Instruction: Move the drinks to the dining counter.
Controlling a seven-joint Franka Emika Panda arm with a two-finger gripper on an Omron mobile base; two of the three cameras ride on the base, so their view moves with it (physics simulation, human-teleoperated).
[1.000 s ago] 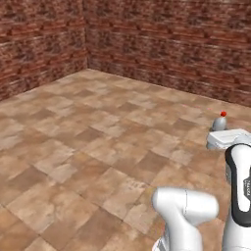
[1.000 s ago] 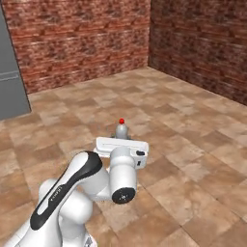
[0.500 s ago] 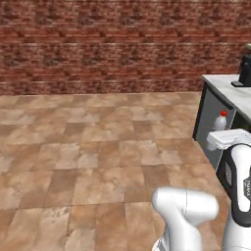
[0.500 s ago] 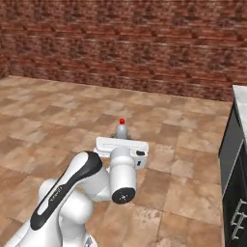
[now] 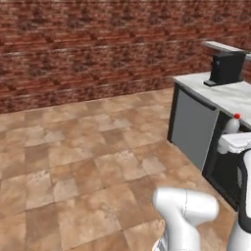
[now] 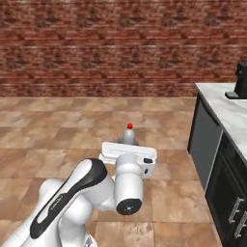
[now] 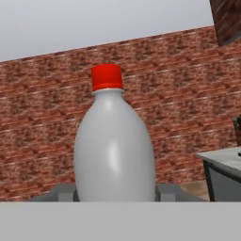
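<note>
The fingers (image 7: pixel 115 200) are closed tight on the red-capped bottle (image 7: pixel 114 150), held upright off the tiled floor (image 6: pixel 62 125), well short of the marble counter (image 5: pixel 225 95) with the dark appliance (image 5: pixel 224 67). As I judge it, a sharp swing of the base could tip or slip the smooth bottle from that narrow grip.

Kitchen: marble worktop (image 5: pixel 223 93), dark cabinets (image 6: pixel 230 193), brick wall (image 5: pixel 98 49).

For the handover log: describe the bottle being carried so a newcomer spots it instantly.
Start at the white robot arm over the brown tiled floor. At its gripper stands a pale grey rounded bottle, upright between the fingers. Its bright red cap marks it.
</note>
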